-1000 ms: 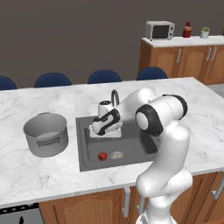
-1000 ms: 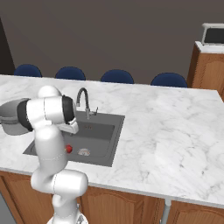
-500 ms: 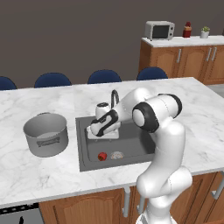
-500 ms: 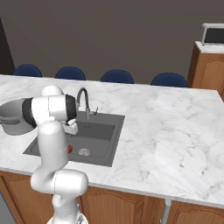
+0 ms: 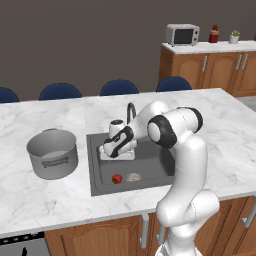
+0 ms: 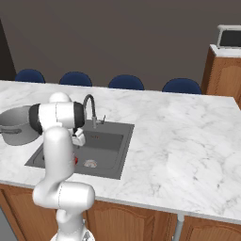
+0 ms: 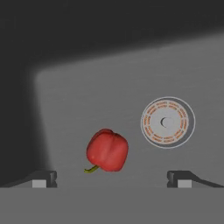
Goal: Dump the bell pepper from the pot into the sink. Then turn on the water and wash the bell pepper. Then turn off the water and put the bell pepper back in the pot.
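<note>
The red bell pepper (image 7: pixel 107 150) lies on the floor of the dark sink (image 7: pixel 109 83), left of the pale round drain (image 7: pixel 168 122). In the left base view the bell pepper (image 5: pixel 116 178) rests at the sink's (image 5: pixel 150 167) front left, and my gripper (image 5: pixel 107 150) hangs above it inside the basin. My gripper (image 7: pixel 111 179) is open, its fingertips (image 7: pixel 43 178) wide apart with the pepper between and just beyond them, untouched. The grey pot (image 5: pixel 52 152) stands upright on the counter left of the sink. No water runs from the faucet (image 5: pixel 131 111).
White marble counter (image 5: pixel 215 125) surrounds the sink. Several blue chairs (image 5: pixel 119 87) line the far side. The faucet (image 6: pixel 89 107) arches over the basin's back edge close to my arm. A microwave (image 5: pixel 182 34) sits on a distant cabinet.
My hand has edged a little left and lower over the sink. The bell pepper and the pot have not moved.
</note>
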### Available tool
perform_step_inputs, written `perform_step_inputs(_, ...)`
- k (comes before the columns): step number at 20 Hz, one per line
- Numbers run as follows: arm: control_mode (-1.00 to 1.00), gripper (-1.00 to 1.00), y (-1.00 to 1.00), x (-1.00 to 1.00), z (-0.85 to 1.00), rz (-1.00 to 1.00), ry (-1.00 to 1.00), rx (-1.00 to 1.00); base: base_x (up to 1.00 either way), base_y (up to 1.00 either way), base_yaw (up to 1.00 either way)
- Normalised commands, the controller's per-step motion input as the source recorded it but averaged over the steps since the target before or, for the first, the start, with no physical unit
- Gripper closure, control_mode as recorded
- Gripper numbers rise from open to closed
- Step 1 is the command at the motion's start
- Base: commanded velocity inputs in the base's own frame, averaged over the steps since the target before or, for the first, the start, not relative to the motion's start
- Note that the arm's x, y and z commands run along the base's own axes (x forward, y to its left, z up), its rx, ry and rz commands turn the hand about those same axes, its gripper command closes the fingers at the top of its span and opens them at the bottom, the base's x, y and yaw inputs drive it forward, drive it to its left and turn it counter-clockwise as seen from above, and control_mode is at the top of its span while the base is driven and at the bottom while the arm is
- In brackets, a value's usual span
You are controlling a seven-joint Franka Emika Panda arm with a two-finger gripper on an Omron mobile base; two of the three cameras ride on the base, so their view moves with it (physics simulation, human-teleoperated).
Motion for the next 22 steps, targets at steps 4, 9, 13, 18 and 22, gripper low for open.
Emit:
perform_step_inputs(4,-1.0,-1.0,0.0,0.06,-0.22,0.0,0.0,0.0,0.0,0.0,0.0)
perform_step_inputs(9,-1.0,-1.0,0.01,0.0,-0.21,0.0,0.04,0.01,0.0,0.0,0.0)
perform_step_inputs(13,-1.0,-1.0,0.0,0.0,-0.2,0.0,0.06,0.06,0.0,0.0,0.0)
perform_step_inputs(18,-1.0,-1.0,0.0,0.0,-0.18,0.0,0.05,0.05,0.0,0.0,0.0)
perform_step_inputs(22,-1.0,-1.0,0.0,0.0,-0.18,0.0,0.05,0.02,0.0,0.0,0.0)
